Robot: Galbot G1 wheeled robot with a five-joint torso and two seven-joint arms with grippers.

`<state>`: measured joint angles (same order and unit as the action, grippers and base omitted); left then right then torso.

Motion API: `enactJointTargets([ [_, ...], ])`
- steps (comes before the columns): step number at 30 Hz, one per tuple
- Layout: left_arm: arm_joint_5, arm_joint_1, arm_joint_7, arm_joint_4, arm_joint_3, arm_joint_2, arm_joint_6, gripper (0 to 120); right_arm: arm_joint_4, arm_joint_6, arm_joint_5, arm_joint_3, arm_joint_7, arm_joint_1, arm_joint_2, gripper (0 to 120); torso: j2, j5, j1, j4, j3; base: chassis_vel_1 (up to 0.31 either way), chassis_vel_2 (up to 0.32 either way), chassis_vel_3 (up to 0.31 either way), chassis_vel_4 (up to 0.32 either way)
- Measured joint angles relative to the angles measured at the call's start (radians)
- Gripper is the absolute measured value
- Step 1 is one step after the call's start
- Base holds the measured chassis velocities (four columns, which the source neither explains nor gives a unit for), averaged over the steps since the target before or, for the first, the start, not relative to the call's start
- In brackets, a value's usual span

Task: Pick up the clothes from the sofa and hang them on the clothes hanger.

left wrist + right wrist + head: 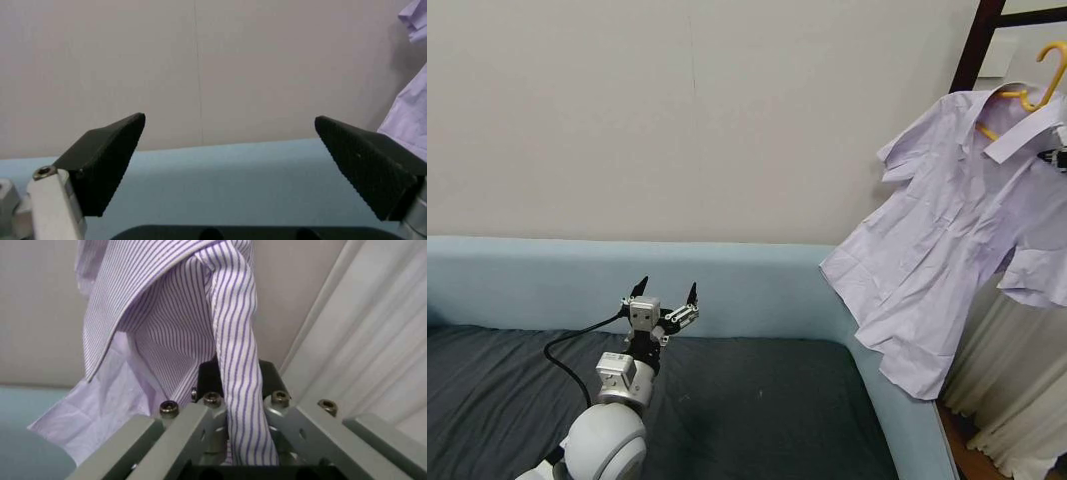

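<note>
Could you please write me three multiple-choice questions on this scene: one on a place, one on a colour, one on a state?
1. Where is the shirt? A. on a table B. hanging past the right end of the sofa C. on the floor
2. What colour is the hanger? A. yellow B. black C. white
3. How is the left pincer? A. shut on the shirt B. open and empty C. shut on the hanger
Answers: B, it hangs from the hanger beside the sofa's arm, with the right pincer shut on a fold; A, its hook shows yellow above the collar; B, its fingers stand apart above the dark seat.
</note>
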<state>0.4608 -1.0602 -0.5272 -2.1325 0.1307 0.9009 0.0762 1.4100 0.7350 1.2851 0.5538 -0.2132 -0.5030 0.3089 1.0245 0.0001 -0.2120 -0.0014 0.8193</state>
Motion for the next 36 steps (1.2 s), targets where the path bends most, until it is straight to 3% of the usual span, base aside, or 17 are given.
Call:
enactJointTargets([
  [5, 0.0, -0.005, -0.004, -0.001, 0.003, 0.005, -0.004, 100, -0.076, -0.002, -0.016, 0.087, -0.047, -0.098, 0.055, 1, 0.0, -0.0007, 0.0, 0.0006, 0.0, 0.0, 0.0, 0.0, 0.0],
  [9, -0.001, -0.016, -0.006, -0.006, 0.01, 0.01, -0.011, 100, -0.07, -0.003, -0.001, 0.096, -0.049, -0.097, 0.044, 1, 0.0, -0.0004, 0.0, 0.0001, 0.0, 0.0, 0.0, 0.0, 0.0],
  [13, -0.007, -0.027, -0.006, -0.008, 0.01, 0.013, -0.018, 100, 0.018, -0.003, 0.034, -0.01, -0.059, 0.022, -0.01, 1, 0.0, -0.0001, 0.0, -0.0004, 0.0, 0.0, 0.0, 0.0, 0.0],
  [17, -0.009, -0.028, -0.005, -0.017, 0.005, 0.011, -0.018, 100, 0.168, -0.004, 0.075, -0.275, -0.058, 0.297, -0.126, 1, 0.0, -0.0002, 0.0, -0.0006, 0.0, 0.0, 0.0, 0.0, 0.0],
  [18, -0.009, -0.028, -0.005, -0.017, 0.005, 0.011, -0.018, 100, 0.168, -0.004, 0.075, -0.275, -0.058, 0.297, -0.126, 1, 0.0, -0.0002, 0.0, -0.0006, 0.0, 0.0, 0.0, 0.0, 0.0],
  [20, -0.011, -0.028, -0.005, -0.023, 0.002, 0.009, -0.016, 100, 0.222, -0.008, 0.096, -0.335, -0.053, 0.404, -0.206, 1, 0.0, 0.0003, 0.0, -0.0005, 0.0, 0.0, 0.0, 0.0, 0.0],
  [22, -0.014, -0.03, -0.004, -0.03, 0.0, 0.009, -0.014, 100, 0.248, -0.028, 0.109, -0.363, -0.046, 0.467, -0.278, 1, 0.0, 0.0002, 0.0, -0.0006, 0.0, 0.0, 0.0, 0.0, 0.0],
  [27, -0.029, -0.057, -0.002, -0.052, 0.003, 0.013, -0.012, 100, 0.268, -0.038, 0.126, -0.379, -0.018, 0.498, -0.371, 1, 0.0, 0.0, 0.0, -0.0006, 0.0, 0.0, 0.0, 0.0, 0.0],
  [36, -0.044, -0.157, -0.001, -0.123, 0.076, 0.011, -0.012, 100, 0.294, -0.035, 0.15, -0.41, -0.065, 0.496, -0.351, 1, 0.0, -0.0002, 0.0, 0.0004, 0.0, 0.0, 0.0, 0.0, 0.0],
])
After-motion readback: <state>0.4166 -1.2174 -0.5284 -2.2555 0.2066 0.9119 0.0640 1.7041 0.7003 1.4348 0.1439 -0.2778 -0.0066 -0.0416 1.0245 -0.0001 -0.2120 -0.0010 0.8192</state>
